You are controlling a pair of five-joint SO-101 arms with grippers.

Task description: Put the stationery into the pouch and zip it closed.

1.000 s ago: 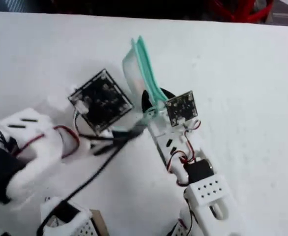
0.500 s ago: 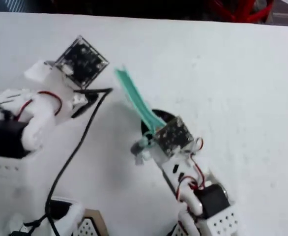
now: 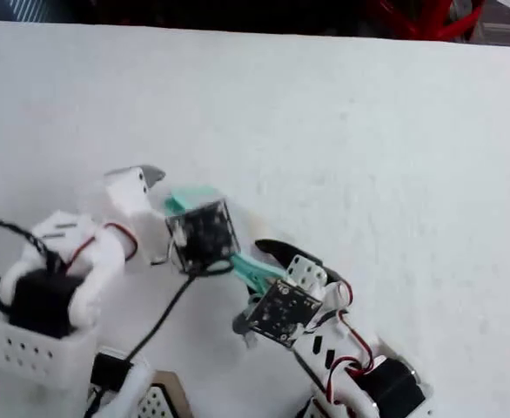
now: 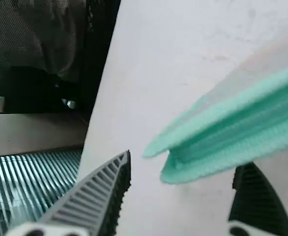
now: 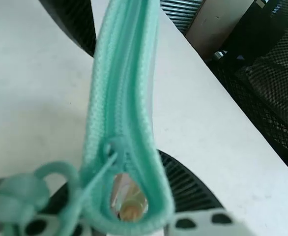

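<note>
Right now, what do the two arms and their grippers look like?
The left arm and right arm are white plastic with black motors, red wires and a square black camera board each. A black cable leaves the left board. The left gripper has one grey ribbed finger, one black; the right gripper shows a black one.

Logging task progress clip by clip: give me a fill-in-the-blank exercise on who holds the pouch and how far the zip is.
The pouch is held by the ___ arm. The left gripper has its fingers ___, with the pouch's end showing between them. A gap at one end of the zip shows it is not fully ___.
Missing words: right; open; closed.
</note>
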